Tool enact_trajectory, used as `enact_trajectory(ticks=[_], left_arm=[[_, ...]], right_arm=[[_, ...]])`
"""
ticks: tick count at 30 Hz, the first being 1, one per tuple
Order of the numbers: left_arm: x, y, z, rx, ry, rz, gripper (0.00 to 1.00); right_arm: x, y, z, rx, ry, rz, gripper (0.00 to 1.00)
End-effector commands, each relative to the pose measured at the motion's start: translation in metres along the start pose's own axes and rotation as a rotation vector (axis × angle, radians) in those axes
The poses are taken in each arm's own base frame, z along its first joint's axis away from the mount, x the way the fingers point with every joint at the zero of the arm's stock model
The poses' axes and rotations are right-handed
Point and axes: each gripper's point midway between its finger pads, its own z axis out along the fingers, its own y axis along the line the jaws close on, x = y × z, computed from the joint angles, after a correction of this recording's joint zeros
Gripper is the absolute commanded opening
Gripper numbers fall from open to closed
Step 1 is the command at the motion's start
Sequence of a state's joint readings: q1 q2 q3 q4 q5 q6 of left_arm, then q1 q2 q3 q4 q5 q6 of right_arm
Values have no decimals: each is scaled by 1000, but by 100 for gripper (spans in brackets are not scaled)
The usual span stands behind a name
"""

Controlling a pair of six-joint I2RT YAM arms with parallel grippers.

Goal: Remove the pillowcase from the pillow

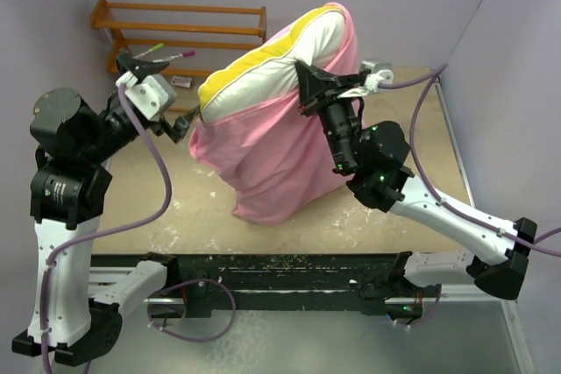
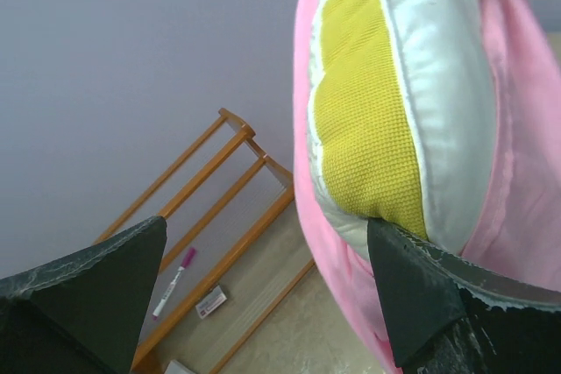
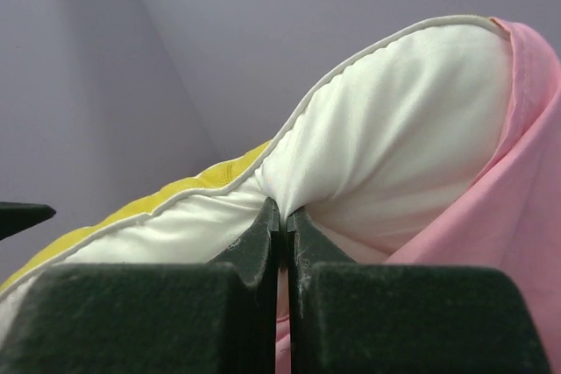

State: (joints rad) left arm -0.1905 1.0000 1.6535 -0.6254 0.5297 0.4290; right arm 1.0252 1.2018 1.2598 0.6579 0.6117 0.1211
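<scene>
The cream-white pillow (image 1: 267, 67) with its yellow-green edge band (image 1: 254, 57) sticks up out of the pink pillowcase (image 1: 280, 159), which hangs bunched round its lower half down to the table. My right gripper (image 1: 305, 85) is shut on a pinch of the pillow's white cover (image 3: 368, 155) and holds it raised. My left gripper (image 1: 186, 126) is open beside the pillowcase's left edge, holding nothing. In the left wrist view the yellow band (image 2: 359, 111) and pink fabric (image 2: 329, 260) lie against the right finger (image 2: 421, 295).
A wooden rack (image 1: 180, 28) stands at the back left against the wall, with pens (image 1: 175, 56) and a small card (image 1: 181, 81) by it. Purple walls close in at the back and right. The table top (image 1: 175, 208) is worn tan.
</scene>
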Motion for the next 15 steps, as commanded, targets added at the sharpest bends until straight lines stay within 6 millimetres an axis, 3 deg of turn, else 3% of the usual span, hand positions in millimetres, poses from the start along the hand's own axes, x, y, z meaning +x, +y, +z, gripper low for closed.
enact_trajectory(ticks=[1,3,6,8,12,14,15], left_arm=[[-11,-19,-3,80,-97,41,99],[-9,-22,-5,90,-93,51,100],[-8,-10,-8,19,-78,85,100],[-15,9,-11,-89,-106,118,99],[-34,67,-30,-432,-168,156,100],[-38,79,-30,-477,-161,153,100],[-36,75,-24,-437,-145,145,100]], right_arm=[[-76,15,15,-4,-187,152,0],[-68,7,22,72,-163,133,0],[-54,-2,31,153,-127,85,0],[-44,-3,34,168,-108,58,0],[-29,-9,35,210,-89,39,0],[-27,-11,36,216,-91,38,0],[-27,-11,37,218,-93,38,0]])
